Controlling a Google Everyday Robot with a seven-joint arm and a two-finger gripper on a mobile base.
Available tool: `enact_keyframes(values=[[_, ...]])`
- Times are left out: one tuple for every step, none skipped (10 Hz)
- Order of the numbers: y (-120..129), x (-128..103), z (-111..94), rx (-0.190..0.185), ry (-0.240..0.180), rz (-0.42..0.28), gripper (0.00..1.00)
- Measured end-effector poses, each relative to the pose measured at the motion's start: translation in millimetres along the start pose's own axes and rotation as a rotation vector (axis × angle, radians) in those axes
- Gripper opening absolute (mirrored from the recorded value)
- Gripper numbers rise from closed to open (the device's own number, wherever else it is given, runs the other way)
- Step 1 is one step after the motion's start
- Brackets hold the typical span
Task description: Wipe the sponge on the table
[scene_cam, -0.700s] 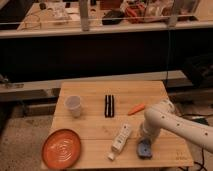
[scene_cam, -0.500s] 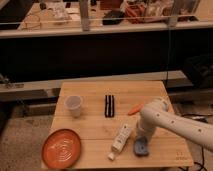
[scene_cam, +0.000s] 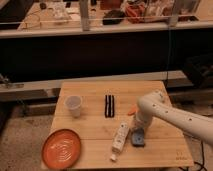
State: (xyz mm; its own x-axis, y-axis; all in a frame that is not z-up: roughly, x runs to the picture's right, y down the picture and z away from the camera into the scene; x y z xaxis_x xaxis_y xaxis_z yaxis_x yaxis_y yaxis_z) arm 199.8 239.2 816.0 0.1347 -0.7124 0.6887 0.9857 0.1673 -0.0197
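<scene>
The small blue sponge lies on the light wooden table, right of the middle and toward the front. My gripper comes straight down onto the sponge's far edge from the white arm that reaches in from the right. The wrist hides the gripper's tip and where it meets the sponge.
A white bottle lies just left of the sponge. An orange piece shows behind the arm. A black flat object lies mid-table, a white cup stands at the left, and an orange plate sits front left. A dark cluttered bench runs behind.
The arm has swung left, and the sponge beneath it has slid left and a little away from the front edge, closer to the white bottle.
</scene>
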Motion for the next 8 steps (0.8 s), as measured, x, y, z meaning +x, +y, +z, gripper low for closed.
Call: enact_keyframes(values=[[12,7,-1,0.003,-0.002,0.031,0.0],[24,13,-2,0.007,-0.005,0.06,0.0],[38,20,-2,0.012,-0.015,0.098,0.0],[54,26,-1,0.022,-0.032,0.136,0.0],[65,28,-2,0.025,-0.041,0.16,0.0],[73,29,-3,0.032,-0.053,0.184,0.0],[78,30,-4,0.034,-0.06,0.198,0.0],[83,27,-6,0.035,-0.066,0.202,0.0]])
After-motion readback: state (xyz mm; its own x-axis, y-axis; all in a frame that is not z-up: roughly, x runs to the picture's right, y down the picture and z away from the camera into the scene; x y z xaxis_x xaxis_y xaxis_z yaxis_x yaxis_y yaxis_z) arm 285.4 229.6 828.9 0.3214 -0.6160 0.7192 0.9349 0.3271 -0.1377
